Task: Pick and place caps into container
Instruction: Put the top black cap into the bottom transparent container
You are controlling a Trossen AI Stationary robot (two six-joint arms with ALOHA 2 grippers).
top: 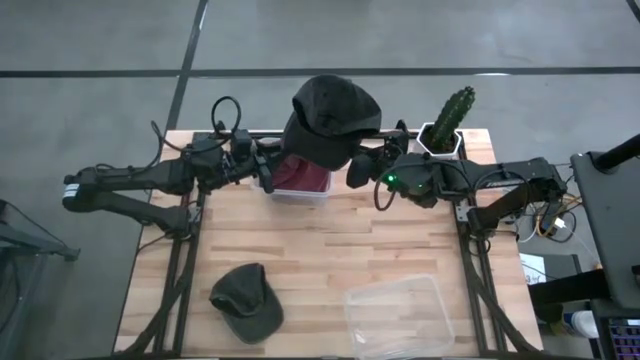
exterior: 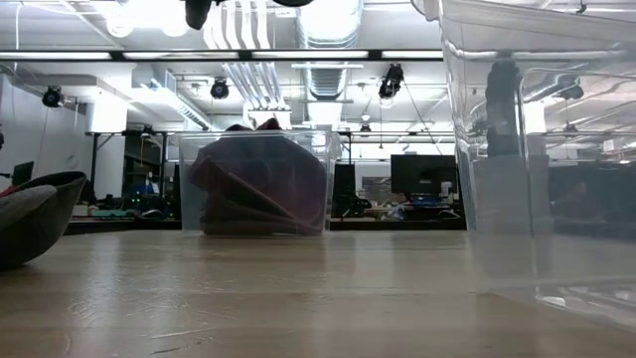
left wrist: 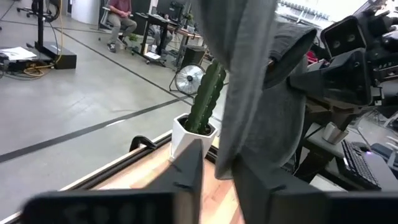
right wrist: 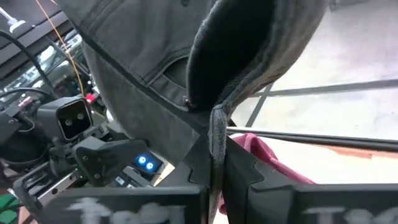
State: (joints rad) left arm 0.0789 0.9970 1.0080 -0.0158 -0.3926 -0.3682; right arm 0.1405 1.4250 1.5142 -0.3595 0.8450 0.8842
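A dark olive-grey cap point(top: 332, 118) is held up over the clear container point(top: 322, 192) at the table's far edge, between both grippers. My left gripper point(top: 266, 166) is still closing on its left side and my right gripper point(top: 356, 168) is shut on its right side. Maroon caps point(exterior: 260, 187) fill the container and show in the right wrist view as maroon cloth point(right wrist: 273, 163). A second olive-grey cap point(top: 246, 300) rests crown up on the near left of the table, and also shows in the low view point(exterior: 30, 214). My left gripper point(left wrist: 219, 177) is closing on a hanging fold of the cap's grey cloth point(left wrist: 239, 134) between its two fingers, coming level from the table's left. The cap is lifted clear. My right gripper point(right wrist: 214, 180) pinches the cap's narrow rim edge point(right wrist: 216, 134) between its two fingers, coming level from the table's right. The cap's dark hollow point(right wrist: 239, 50) faces the camera, and the cap is clear of the container.
A green cactus in a white pot point(top: 448, 122) stands at the far right corner, close behind my right arm. A clear empty bin point(top: 396, 316) sits near the table's near right edge, large in the low view point(exterior: 542, 149). Bare wood lies mid-table. People sit in the room beyond point(left wrist: 121, 15).
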